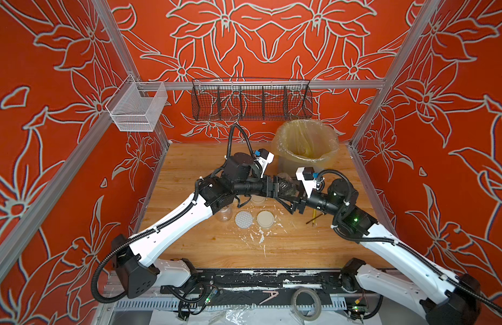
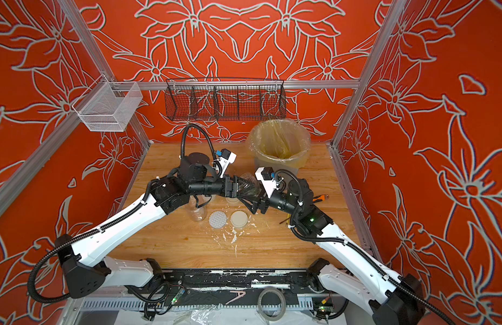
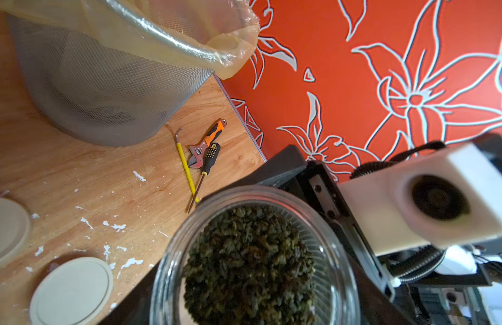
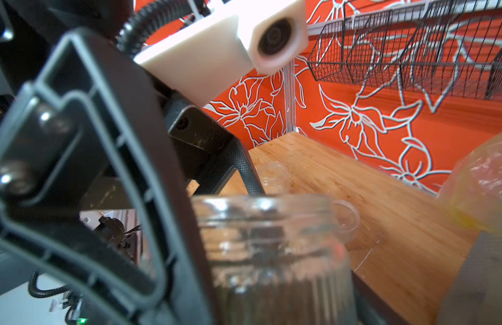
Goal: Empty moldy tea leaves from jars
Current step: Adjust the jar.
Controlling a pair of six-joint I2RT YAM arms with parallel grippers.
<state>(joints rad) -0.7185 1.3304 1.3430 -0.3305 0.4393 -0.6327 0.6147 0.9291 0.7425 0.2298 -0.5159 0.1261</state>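
An open clear jar full of dark grey-green tea leaves hangs above the table's middle, just in front of the bin. My left gripper is shut on its sides. My right gripper meets it from the opposite side, its fingers spread wide and open around the jar's lower part. An empty taller jar stands under my left arm. A cream lid lies below the grippers. A dotted white lid and another cream lid lie on the table.
A grey mesh bin with a yellowish liner stands at the back right. A wrench, screwdriver and yellow tool lie by the right wall. White flakes litter the wood in front. A black wire basket and a white mesh basket hang above.
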